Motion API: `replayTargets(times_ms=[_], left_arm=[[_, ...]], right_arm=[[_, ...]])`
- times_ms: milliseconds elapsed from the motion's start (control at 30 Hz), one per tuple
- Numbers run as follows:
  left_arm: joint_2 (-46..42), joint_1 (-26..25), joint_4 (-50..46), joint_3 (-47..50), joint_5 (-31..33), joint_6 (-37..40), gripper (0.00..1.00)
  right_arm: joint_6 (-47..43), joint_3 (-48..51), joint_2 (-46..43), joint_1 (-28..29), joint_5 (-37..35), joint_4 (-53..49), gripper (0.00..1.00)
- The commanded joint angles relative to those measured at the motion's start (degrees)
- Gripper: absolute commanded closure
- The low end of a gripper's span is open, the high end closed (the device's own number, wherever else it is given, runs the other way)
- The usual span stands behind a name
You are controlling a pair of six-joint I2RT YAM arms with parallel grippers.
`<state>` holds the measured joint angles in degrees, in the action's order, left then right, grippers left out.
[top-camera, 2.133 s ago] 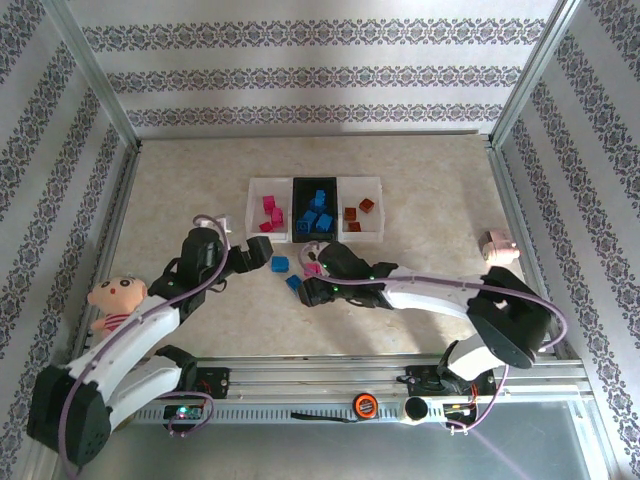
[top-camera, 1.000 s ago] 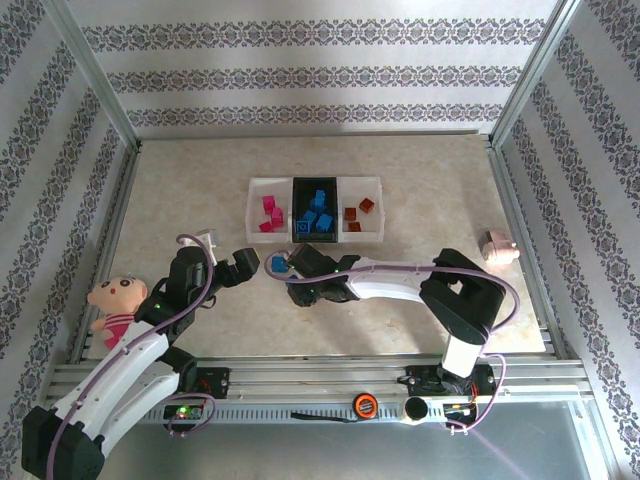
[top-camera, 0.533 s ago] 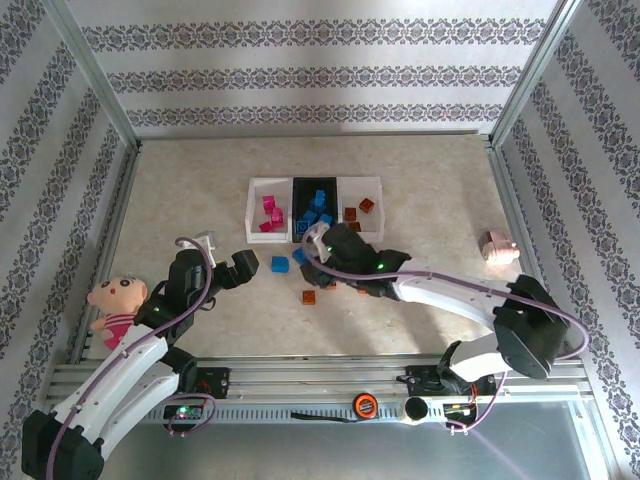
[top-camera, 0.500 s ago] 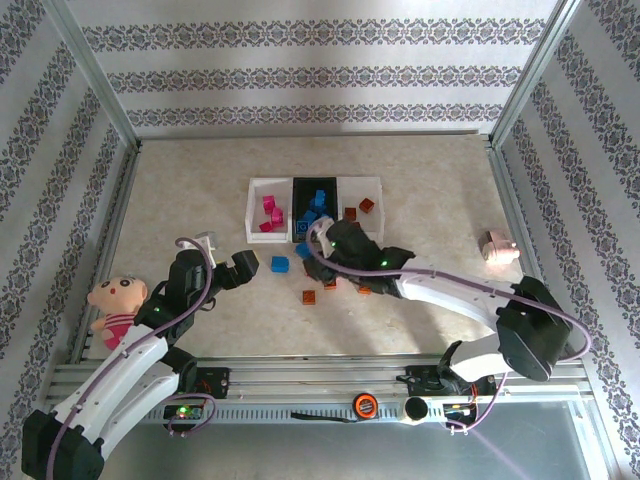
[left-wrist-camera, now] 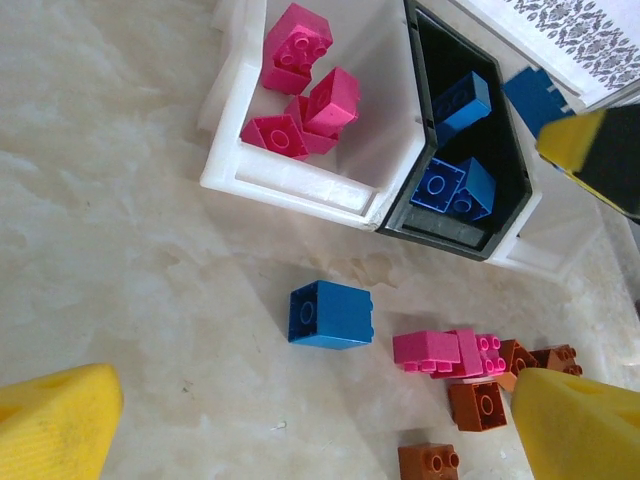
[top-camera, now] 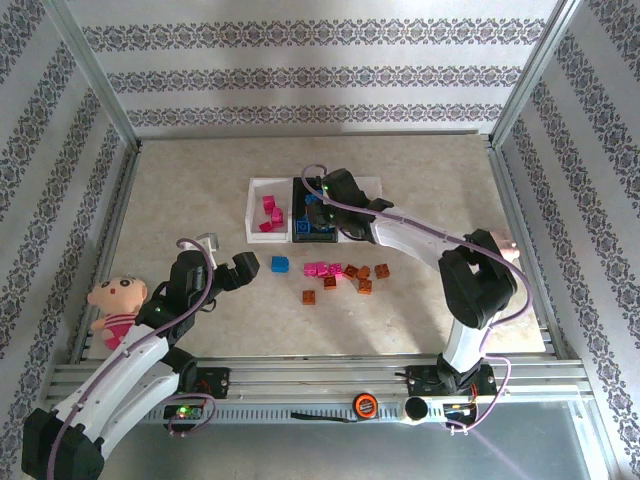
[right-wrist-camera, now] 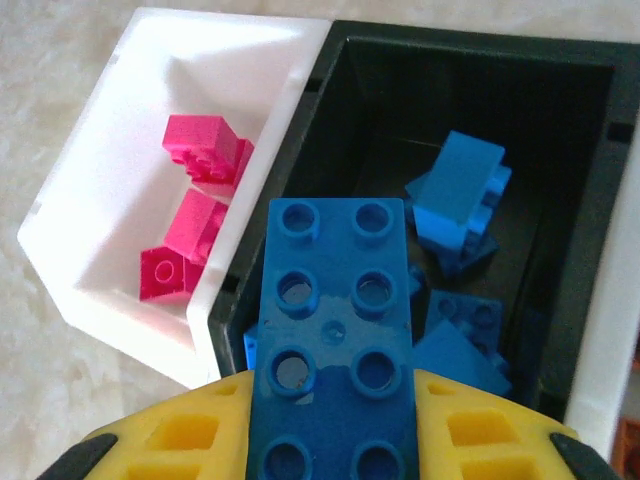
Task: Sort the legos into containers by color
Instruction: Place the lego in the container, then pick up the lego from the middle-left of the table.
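"Gripping anything, the right gripper (right-wrist-camera: 335,440)?"

"Yes. Its yellow fingers (right-wrist-camera: 170,440) are clamped on a long blue studded plastic brick (right-wrist-camera: 335,320), over the black rectangular tray (right-wrist-camera: 460,50) where other blue bricks (right-wrist-camera: 455,185) lie."

"And the other?"

"The left gripper (left-wrist-camera: 315,430) is spread wide and empty above a loose blue cube brick (left-wrist-camera: 330,314) on the marble tabletop (left-wrist-camera: 120,270), with pink and brown bricks (left-wrist-camera: 445,352) near it."

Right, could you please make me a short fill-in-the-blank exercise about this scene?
The right tool grips a long ____ brick. That brick hangs over the ____ tray. The left white tray holds only ____ bricks. The left tool is ____.
Missing words: blue, black, pink, open.
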<state>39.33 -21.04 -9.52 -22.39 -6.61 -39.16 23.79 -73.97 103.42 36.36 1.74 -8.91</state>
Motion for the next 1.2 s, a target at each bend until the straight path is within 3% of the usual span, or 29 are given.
replayTargets(times_ms=[0,367,433,500,533,833,967,1100,1167], left_arm=[[-0.1,-0.7,1.5,0.5,-1.4,-0.6,0.00],[0.3,-0.6,0.9,-0.3,-1.8,0.0,0.00],[0.5,-0.6,1.2,-0.2,-2.0,0.0,0.00],[1.1,-0.6,1.4,-0.4,-2.5,0.3,0.00],[1.4,-0.6,1.5,-0.5,-2.7,0.5,0.00],[9.5,-1.5,2.8,-3.7,-8.1,4.0,0.02],[15.9,-8.1,4.3,-4.9,-5.0,4.8,0.07],[24.5,-18.2,6.3,-7.2,1.9,5.8,0.08],[29.6,-21.4,7.8,-8.8,3.1,5.9,0.14]], right_arm=[[0.9,-4.5,2.4,-0.2,-2.8,-1.9,0.74],[1.4,-7.4,6.3,-0.6,-3.5,-2.1,0.71],[1.3,-8.0,6.7,-0.7,-3.6,-2.3,0.63],[1.0,-8.5,6.8,-0.7,-3.7,-2.5,0.39],[0.9,-8.4,6.4,-0.7,-3.6,-2.4,0.33],[0.9,0.8,-5.4,0.2,-3.7,1.1,0.27],[2.4,9.1,-12.4,0.7,-4.7,2.9,0.26],[4.7,18.5,-19.2,0.6,-5.9,5.1,0.26],[5.4,22.2,-22.3,0.5,-6.6,5.1,0.26]])
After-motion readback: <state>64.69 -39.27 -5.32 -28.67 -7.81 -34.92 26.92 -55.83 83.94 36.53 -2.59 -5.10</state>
